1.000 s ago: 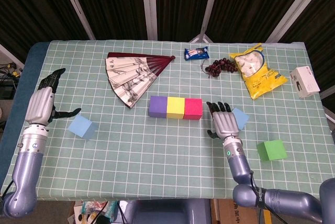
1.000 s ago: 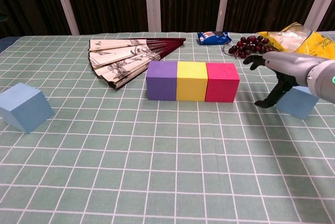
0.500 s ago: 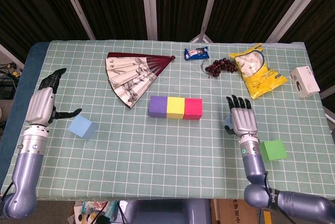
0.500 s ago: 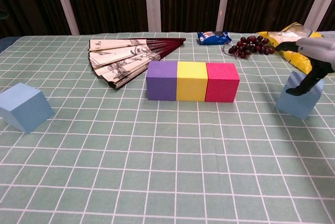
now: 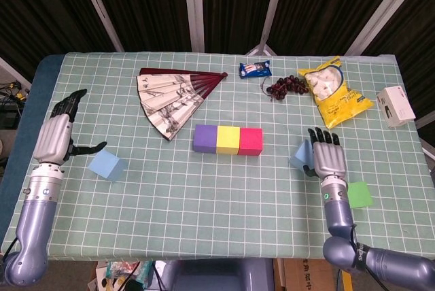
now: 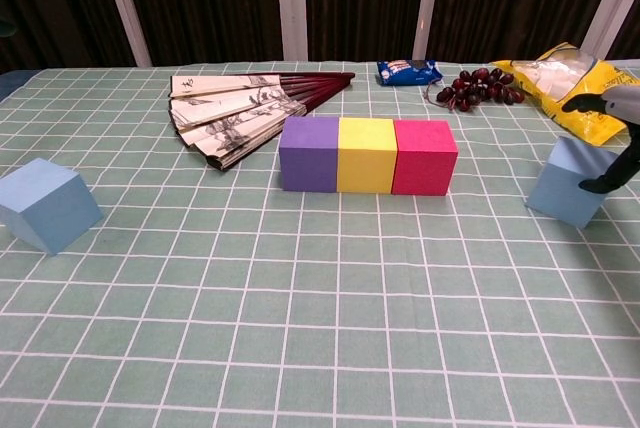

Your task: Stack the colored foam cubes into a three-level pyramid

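Resting at the centre of the green checked table (image 5: 204,196), a purple cube (image 5: 205,138), a yellow cube (image 5: 228,139) and a pink cube (image 5: 251,141) sit touching in one straight row, purple furthest left. In the chest view the same row fills the middle of the frame, purple (image 6: 309,154), yellow (image 6: 366,155), pink (image 6: 424,156).

At right of centre in the head view the right hand (image 5: 328,159) hovers with its fingers straight and spread, holding nothing. A light blue cube (image 5: 299,154) peeks out just beside its left edge, tilted on the cloth; the chest view shows that cube (image 6: 567,184) at the right edge, with dark fingertips (image 6: 603,186) close against its right side, though contact cannot be made out. A green cube (image 5: 360,194) lies just right of the right forearm, lower right of the head view.

At the left edge the left hand (image 5: 60,134) is raised with its fingers extended and thumb pointing right, empty. A second light blue cube (image 5: 107,166) lies just beside that thumb, apart from it; in the chest view it (image 6: 46,204) sits tilted at the left edge.

Along the upper part of the table lie an open paper fan (image 5: 173,95), a small blue snack packet (image 5: 255,69), a bunch of dark grapes (image 5: 285,87), a yellow snack bag (image 5: 332,92) and a white box (image 5: 395,106) at the far right.
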Action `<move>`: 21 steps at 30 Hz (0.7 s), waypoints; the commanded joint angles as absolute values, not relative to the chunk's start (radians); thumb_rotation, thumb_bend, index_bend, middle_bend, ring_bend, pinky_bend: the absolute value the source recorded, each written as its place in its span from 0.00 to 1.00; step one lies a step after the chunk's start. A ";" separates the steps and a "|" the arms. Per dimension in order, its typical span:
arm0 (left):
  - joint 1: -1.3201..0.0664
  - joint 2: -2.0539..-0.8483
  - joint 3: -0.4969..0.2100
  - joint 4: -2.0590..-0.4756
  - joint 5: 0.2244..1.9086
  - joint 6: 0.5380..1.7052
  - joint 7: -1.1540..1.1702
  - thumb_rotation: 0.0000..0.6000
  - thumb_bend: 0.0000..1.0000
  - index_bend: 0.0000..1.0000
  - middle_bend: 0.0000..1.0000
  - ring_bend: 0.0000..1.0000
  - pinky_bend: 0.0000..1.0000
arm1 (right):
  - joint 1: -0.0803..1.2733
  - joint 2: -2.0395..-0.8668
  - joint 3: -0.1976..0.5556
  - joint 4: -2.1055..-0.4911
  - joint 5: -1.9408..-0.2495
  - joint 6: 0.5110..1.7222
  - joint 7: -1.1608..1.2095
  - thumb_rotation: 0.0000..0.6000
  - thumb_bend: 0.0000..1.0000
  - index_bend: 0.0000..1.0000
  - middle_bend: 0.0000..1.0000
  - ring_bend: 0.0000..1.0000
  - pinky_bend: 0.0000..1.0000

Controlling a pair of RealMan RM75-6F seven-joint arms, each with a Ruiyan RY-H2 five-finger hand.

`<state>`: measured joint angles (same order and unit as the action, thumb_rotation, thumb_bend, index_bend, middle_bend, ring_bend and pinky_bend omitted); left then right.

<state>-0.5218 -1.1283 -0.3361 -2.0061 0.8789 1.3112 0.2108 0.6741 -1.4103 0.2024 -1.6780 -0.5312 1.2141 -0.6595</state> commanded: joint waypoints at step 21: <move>-0.525 -1.136 -0.336 -2.006 0.870 1.313 0.218 1.00 0.07 0.00 0.04 0.06 0.03 | 0.701 -1.352 0.224 -1.603 -0.469 1.098 -0.684 1.00 0.31 0.00 0.17 0.01 0.00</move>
